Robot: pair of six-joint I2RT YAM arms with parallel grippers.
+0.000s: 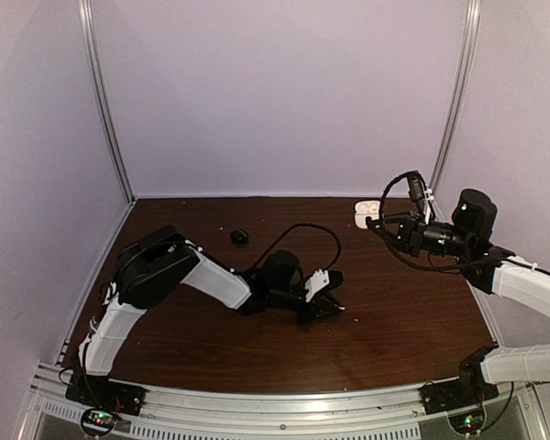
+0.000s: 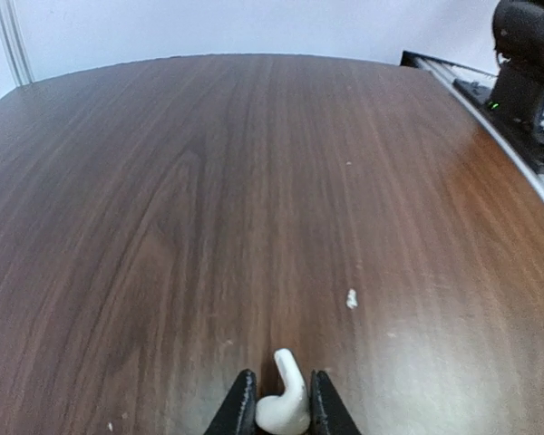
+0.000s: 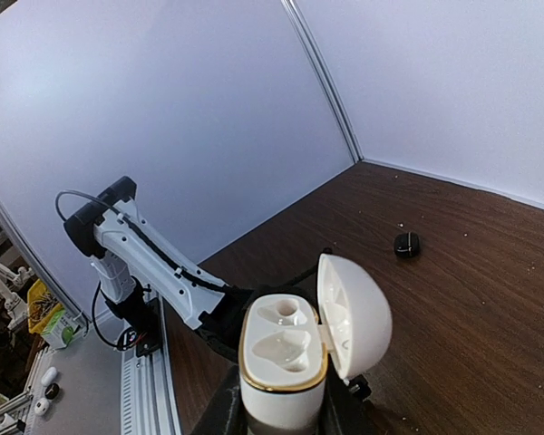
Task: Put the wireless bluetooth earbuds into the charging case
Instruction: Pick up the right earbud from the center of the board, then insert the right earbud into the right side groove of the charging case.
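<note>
Nearest the bases: left tool (image 2: 281, 379) sits low over the dark wood surface (image 2: 208, 199). Its two black fingers (image 2: 243, 406) are pinched on a white earbud (image 2: 286, 410) (stem pointing up and away between the tips). Just beyond it we note a pale speck (image 2: 351, 298) on the wood.

Further out, left of centre, a small black item (image 1: 239, 236) lies alone on the surface; we cannot tell whether it is an earbud or a case.

Farthest, toward the back-right corner: right tool (image 3: 281, 421) is clenched around a white charging case (image 3: 281, 358). The case is upright above the surface, lid (image 3: 355, 313) swung open sideways, two wells facing up.
</note>
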